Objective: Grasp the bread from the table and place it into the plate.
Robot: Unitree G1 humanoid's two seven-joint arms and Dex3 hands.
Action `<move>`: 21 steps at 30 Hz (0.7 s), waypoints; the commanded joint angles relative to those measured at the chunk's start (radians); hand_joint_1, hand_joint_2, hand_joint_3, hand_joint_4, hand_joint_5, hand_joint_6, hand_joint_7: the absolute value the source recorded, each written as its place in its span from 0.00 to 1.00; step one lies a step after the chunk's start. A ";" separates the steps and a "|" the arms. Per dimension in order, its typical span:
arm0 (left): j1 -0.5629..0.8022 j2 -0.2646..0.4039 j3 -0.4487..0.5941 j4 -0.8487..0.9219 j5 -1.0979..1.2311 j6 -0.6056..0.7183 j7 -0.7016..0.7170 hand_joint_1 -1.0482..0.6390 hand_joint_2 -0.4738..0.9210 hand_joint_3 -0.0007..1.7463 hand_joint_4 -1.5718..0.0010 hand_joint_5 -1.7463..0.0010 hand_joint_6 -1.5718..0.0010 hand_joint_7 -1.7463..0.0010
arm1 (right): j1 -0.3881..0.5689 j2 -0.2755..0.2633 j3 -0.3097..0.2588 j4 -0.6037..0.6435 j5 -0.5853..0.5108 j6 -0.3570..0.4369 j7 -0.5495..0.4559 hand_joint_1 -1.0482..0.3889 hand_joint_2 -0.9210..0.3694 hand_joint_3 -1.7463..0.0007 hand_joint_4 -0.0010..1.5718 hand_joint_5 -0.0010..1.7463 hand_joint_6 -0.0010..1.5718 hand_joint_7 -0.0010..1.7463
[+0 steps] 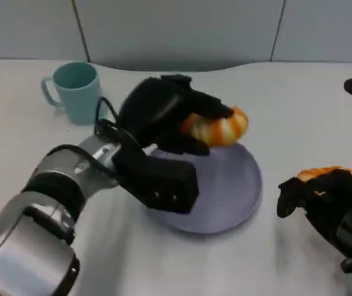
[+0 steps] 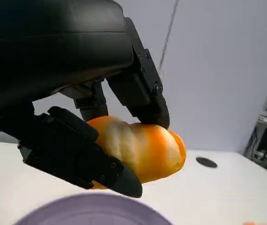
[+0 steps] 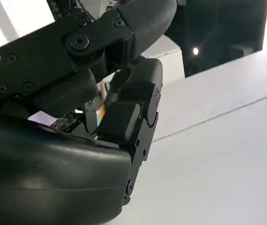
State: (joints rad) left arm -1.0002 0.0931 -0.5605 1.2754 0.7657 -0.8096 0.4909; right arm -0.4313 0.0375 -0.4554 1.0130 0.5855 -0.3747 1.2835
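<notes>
Starting at your left: a teal mug [image 1: 74,89] is sitting at the far left of the white table [image 1: 299,111]. Your left forearm is reaching diagonally up from the lower left, and the left hand [image 1: 163,114] is gripping an orange-and-white bread [image 1: 222,128], fingers wrapping over its top and under it. You're holding that bread in the air above the far edge of the purple plate [image 1: 231,191], not touching it. Further right, your right hand [image 1: 333,197] is resting by the plate, fingers curling over a second orange piece [image 1: 321,174]; you cannot tell if it's gripping it.
</notes>
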 commanded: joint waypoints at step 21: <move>0.106 0.093 0.108 -0.130 -0.229 0.054 -0.523 0.00 1.00 0.41 1.00 1.00 0.98 1.00 | 0.124 0.020 0.089 -0.275 0.003 0.068 -0.154 0.35 0.08 1.00 0.48 0.80 0.78 0.05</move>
State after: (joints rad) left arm -0.9339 0.1395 -0.5138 1.1913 0.6191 -0.6973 0.0140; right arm -0.3213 0.0723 -0.3718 0.7606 0.5886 -0.3115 1.1426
